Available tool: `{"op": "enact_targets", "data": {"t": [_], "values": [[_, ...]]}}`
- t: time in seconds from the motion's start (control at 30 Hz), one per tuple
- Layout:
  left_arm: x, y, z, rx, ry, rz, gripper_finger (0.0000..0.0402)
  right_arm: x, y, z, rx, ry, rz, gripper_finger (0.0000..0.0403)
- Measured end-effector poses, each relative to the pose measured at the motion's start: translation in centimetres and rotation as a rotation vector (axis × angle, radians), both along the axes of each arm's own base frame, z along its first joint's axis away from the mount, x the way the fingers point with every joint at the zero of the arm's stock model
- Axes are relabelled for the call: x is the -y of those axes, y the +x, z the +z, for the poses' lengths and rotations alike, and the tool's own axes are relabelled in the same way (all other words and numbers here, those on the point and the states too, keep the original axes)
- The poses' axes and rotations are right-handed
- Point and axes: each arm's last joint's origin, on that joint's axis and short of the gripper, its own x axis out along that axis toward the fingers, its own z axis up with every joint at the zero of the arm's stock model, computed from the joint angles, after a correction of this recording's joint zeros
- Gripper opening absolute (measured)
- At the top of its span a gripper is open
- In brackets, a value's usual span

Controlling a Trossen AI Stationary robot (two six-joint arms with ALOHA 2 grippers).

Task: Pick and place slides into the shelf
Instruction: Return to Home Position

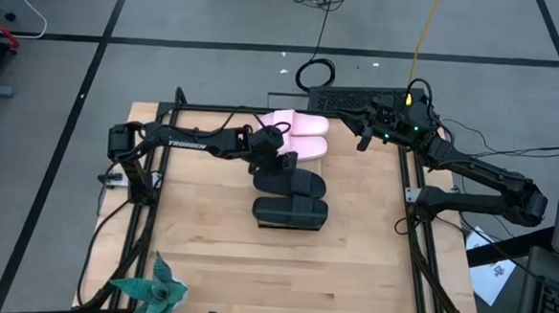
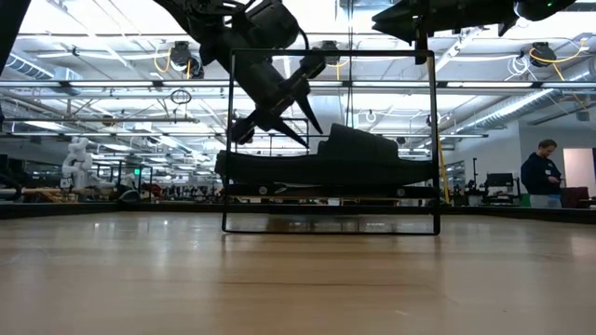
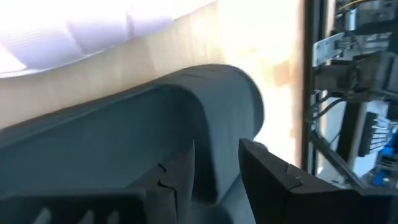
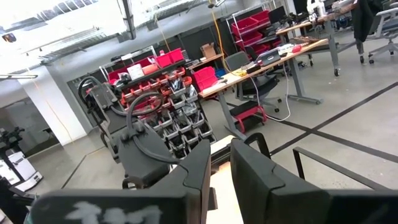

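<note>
Status check, placing stage.

- All four slides lie in one group at the middle of the light-wood tabletop (image 1: 350,266), toward its far side. The two pale pink slides (image 1: 298,135), wide-strapped and open-toed, are side by side at the back. The two matte black slides (image 1: 292,197) sit just in front of them.
- Low view: a black slide rests on the board of the shelf (image 2: 436,140) — a narrow light-wood rack in a thin dark metal frame — and sits level inside it. From above the board is hard to tell from the tabletop, so I cannot confirm each slide's seating one by one.
- Left gripper (image 1: 281,161) hangs low over the black slide nearer the pink pair. Its wrist view shows the fingers apart with the slide's strap beneath them, and nothing is clamped.
- Right gripper (image 1: 365,139) is raised near the far right corner, well apart from the slides. Its fingers are slightly parted and hold nothing.

Judgement: no slide lies loose elsewhere on the table, so the placing looks complete. What is left is clearing the arms — mainly lifting the left one off the slide without nudging it.
</note>
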Motion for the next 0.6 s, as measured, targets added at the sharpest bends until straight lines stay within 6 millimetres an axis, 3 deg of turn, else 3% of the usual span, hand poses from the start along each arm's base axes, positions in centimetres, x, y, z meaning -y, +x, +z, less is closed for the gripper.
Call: {"op": "enact_targets", "data": {"t": [0.17,0.27,0.43,0.6], "values": [[-0.3,-0.4,-0.2,-0.035,-0.013,0.0,0.0124,0.0,0.0,0.0,0.0,0.0,0.001,0.0054],[-0.5,-0.8,0.8,-0.005,0.007,-0.002,0.0124,0.0,0.0,0.0,0.001,-0.001,0.001,0.0054],[-0.5,-2.5,4.9,0.1,0.146,-0.006,0.0124,-0.2,-0.1,0.4,0.029,-0.028,0.052,0.0054],[0.3,-5.8,10.4,0.249,0.314,-0.002,0.0124,-0.3,-0.7,1.1,0.072,-0.068,0.122,0.0054]]}}
